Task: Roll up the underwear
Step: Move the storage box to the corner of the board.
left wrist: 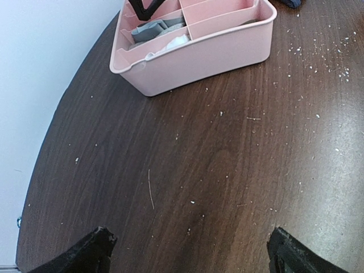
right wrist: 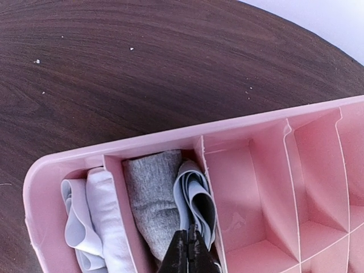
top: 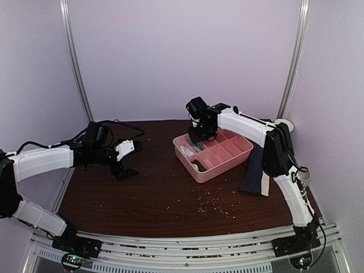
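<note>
Dark wooden table (right wrist: 142, 68); rolled grey underwear (right wrist: 153, 199) fills a tray compartment.

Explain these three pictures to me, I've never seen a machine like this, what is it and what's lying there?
These are two white robot arms mounted on a metal frame at the edge of a dark wooden table. The wide picture looks down from above and behind them; the other two come from cameras on each wrist. The left gripper hovers open and empty. The right gripper, fingers together, dips into a pink tray, where rolled grey underwear sits in one compartment beside white cloth in the next. Navy underwear lies on the table right of the tray.
</note>
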